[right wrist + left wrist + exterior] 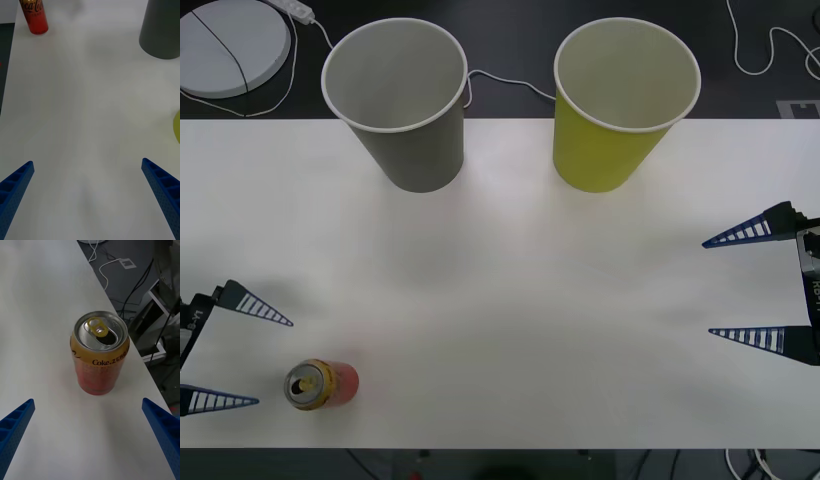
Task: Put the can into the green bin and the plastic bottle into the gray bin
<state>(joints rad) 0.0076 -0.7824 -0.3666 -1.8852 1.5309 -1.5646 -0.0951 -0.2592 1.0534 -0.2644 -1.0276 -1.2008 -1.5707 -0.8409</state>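
Observation:
The red-orange can (320, 384) stands upright near the table's front left corner, its gold top and pull tab facing up. My left gripper (273, 362) is open just to the left of it, fingers apart and not touching; the left wrist view shows the can (99, 356) a short way ahead of the open gripper (88, 401). At the back stand the gray bin (405, 110) and, to its right, the green bin (620, 110), both upright. My right gripper (707, 288) rests open at the right edge, holding nothing. The plastic bottle is out of view.
The white table (510, 300) has its front edge close in front of the can. A round white disc (230, 45) and cables (500, 80) lie on the dark surface beyond the table's back edge. The right wrist view shows the can (34, 17) and the gray bin (161, 30) far across the table.

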